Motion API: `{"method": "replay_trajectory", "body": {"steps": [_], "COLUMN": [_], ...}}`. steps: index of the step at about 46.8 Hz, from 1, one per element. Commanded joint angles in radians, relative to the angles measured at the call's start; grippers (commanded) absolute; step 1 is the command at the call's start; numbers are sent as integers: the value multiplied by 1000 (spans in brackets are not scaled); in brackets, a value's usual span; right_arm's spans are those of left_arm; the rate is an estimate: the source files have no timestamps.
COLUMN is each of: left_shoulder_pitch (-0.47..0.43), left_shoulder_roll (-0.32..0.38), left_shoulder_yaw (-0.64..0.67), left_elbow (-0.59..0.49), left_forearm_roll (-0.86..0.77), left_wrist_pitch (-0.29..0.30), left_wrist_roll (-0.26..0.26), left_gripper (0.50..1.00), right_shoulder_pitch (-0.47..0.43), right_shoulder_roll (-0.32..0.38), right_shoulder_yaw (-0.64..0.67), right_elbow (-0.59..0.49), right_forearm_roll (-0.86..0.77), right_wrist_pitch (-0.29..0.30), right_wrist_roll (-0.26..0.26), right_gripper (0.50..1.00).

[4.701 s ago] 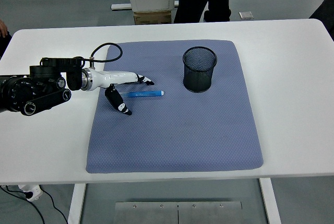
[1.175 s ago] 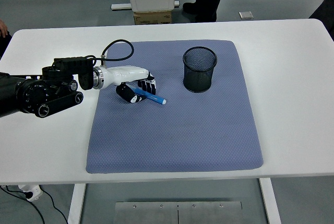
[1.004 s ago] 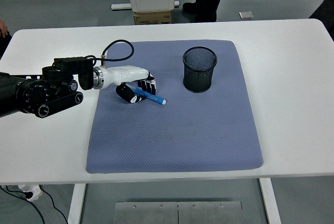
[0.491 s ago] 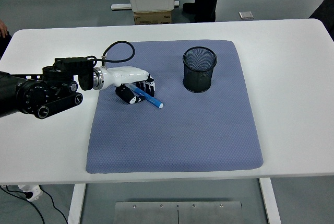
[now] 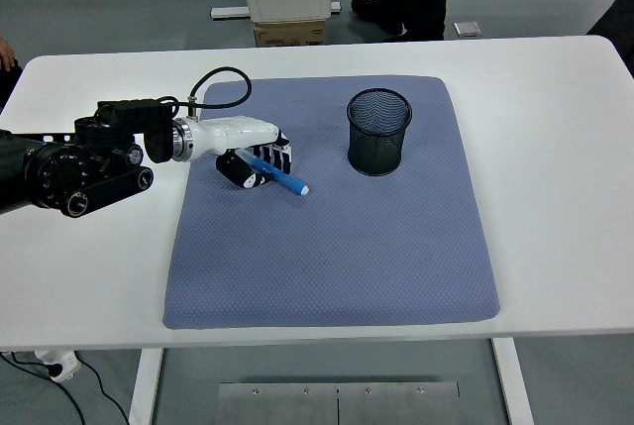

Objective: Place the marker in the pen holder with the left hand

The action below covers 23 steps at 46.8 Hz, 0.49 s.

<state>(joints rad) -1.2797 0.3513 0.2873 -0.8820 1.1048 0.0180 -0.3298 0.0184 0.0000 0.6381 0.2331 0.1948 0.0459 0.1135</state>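
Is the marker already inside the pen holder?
No, the blue marker is gripped in the left hand over the mat, well to the left of the black mesh pen holder.

A single head view looks from high on the robot's side, forward and down toward twelve o'clock. The white table (image 5: 555, 148) fills the frame, near edge at six o'clock, floor beyond at twelve.

The pen holder (image 5: 378, 132) is standing on the mat (image 5: 330, 247), right of the marker (image 5: 276, 175) and left hand (image 5: 250, 156).
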Motion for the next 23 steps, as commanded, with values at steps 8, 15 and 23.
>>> {"method": "replay_trajectory", "body": {"steps": [8, 15, 23], "left_shoulder_pitch": [-27, -56, -96], "left_shoulder_roll": [1, 3, 3], "left_shoulder_yaw": [-3, -5, -5], "left_elbow": [0, 0, 0], "left_forearm_roll": [-48, -91, -171], "left_wrist_pitch": [-1, -1, -4], "left_wrist_roll": [0, 0, -1], "left_gripper": [500, 500, 500], "right_shoulder_pitch": [0, 0, 0], "right_shoulder_roll": [0, 0, 0], "right_shoulder_yaw": [0, 0, 0], "right_elbow": [0, 0, 0], "right_forearm_roll": [0, 0, 0], "right_wrist_pitch": [0, 0, -1], "right_wrist_roll": [0, 0, 0], "right_gripper": [1000, 1000, 1000]}}
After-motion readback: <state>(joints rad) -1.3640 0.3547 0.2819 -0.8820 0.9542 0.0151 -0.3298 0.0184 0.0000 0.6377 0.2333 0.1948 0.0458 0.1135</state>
